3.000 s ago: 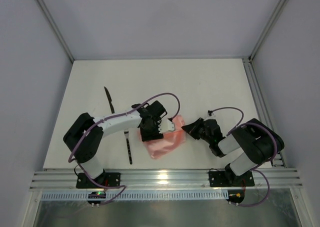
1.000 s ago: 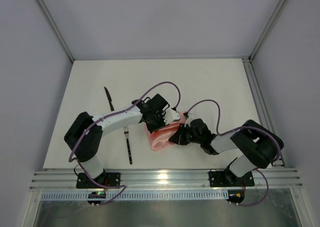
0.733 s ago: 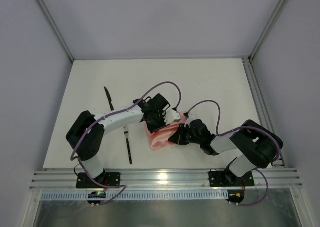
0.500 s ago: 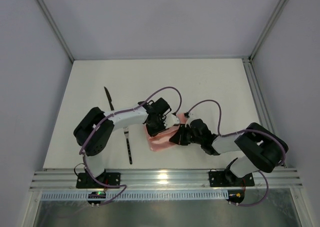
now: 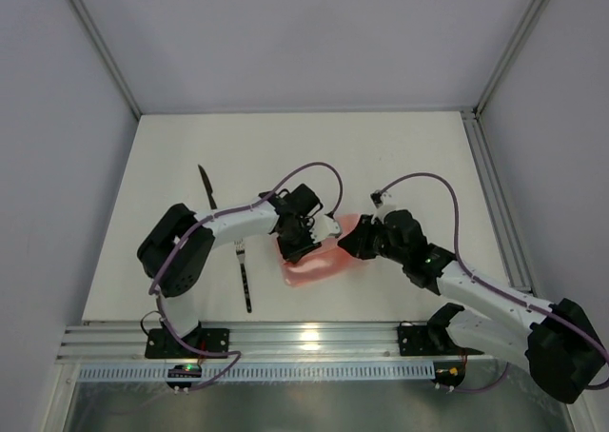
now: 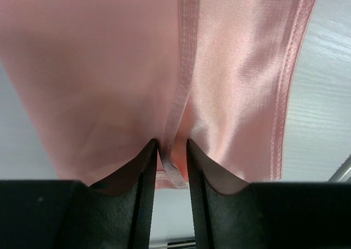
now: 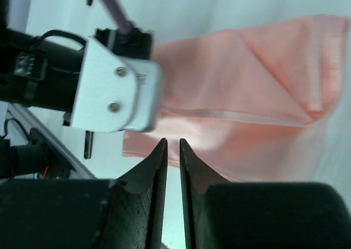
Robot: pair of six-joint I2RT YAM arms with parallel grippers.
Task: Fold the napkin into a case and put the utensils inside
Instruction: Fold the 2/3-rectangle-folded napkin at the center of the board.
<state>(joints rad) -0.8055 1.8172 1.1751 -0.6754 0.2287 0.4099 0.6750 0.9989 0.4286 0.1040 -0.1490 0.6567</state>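
While its two dark fingers stand a little apart, the left tool point(image 6: 170, 145) has the stitched hem point(image 6: 184, 68) of the napkin point(image 6: 93, 68) running down into the slit between them. The gap looks wider than the cloth is thick, so this tool reads as released, not clenched. Pink cloth fills most of its wrist view, lying flat, with a second hemmed edge curving down the right side.

The right tool point(image 7: 172, 142) is parted by only a narrow slit, and nothing sits between its fingers. Beyond its tips the cloth lies folded, with a diagonal crease across the upper layer. The left arm's silver wrist bracket point(image 7: 115, 90) sits over the cloth's far end.

From above, the folded napkin point(image 5: 328, 268) lies on the white desk point(image 5: 400, 166) near the front, between the two tools. The fork point(image 5: 245, 284) lies just left of it, apart from the cloth. The knife point(image 5: 206, 189) lies farther left and back, well apart. Both utensils are outside the napkin.
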